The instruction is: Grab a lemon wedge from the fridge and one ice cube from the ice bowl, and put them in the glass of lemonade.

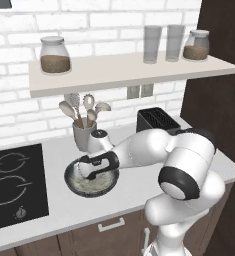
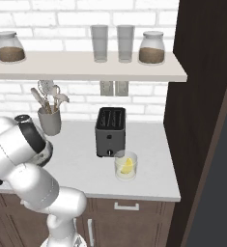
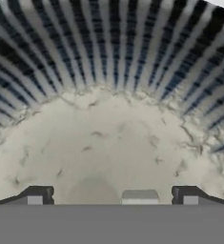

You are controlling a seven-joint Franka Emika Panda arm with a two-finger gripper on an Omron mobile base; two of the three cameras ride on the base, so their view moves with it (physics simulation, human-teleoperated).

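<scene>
Reaching down into the ice bowl [image 1: 71,184] on the counter [image 1: 139,192], just in front of the utensil cup [image 1: 83,135], the gripper [image 1: 89,169] hangs with its jaws spread wide and nothing held in them. The lemon wedge [image 2: 128,165] already sits in the glass of lemonade [image 2: 126,165], which stands just in front of the toaster [image 2: 110,131], well to the right of the bowl.

In the hand view the fingertips [image 3: 36,194] stand low over the bowl's pale speckled floor [image 3: 113,143], and a small pale block [image 3: 139,195] shows between them, nearer the right one — probably the ice cube, though so little of it shows that this is uncertain.

The risk, judging from here, is a poor catch: the block lies off centre between the jaws, so closing could nudge it aside or pinch only a corner, and a smooth cube may squirt free. Pressing lower could also drive the tips into the bowl and slide it toward the cooktop [image 1: 14,185] — it sits right beside it
</scene>
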